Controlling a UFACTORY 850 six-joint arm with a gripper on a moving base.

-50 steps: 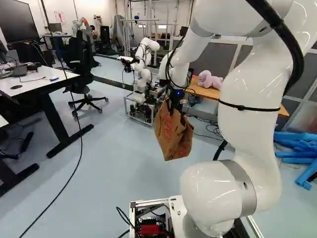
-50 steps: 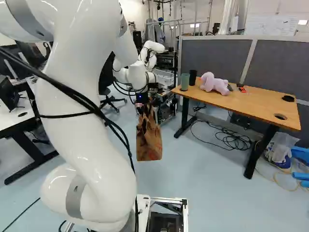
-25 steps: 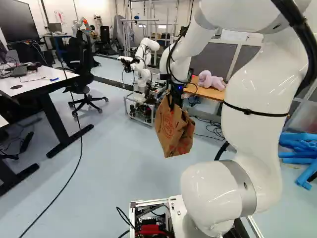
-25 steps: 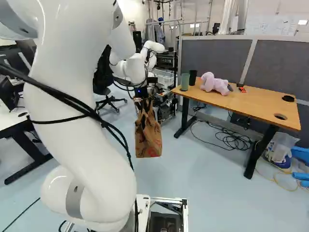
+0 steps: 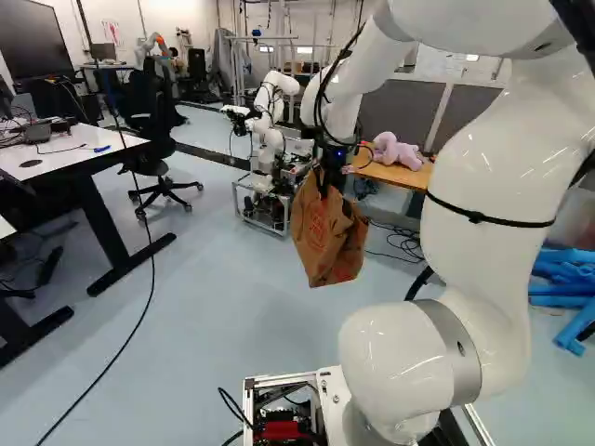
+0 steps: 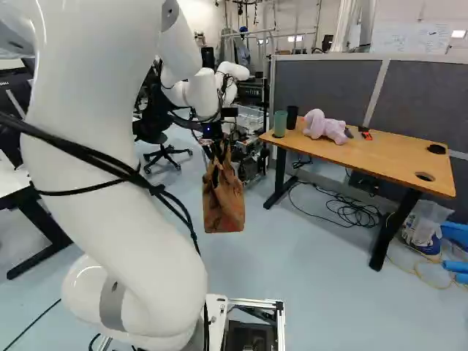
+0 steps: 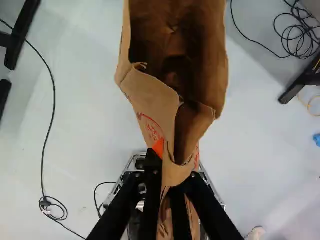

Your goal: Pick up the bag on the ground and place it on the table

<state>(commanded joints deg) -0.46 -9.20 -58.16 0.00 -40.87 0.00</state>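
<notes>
One paper bag [image 5: 327, 240] pinched in the nearly closed hand [image 5: 323, 186]; inside visible only in wrist view

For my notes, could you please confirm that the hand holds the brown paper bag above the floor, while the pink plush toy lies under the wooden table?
Not quite: the pink plush toy lies on top of the wooden table, as the right base view shows. The hand does hold the brown paper bag above the floor.
</notes>
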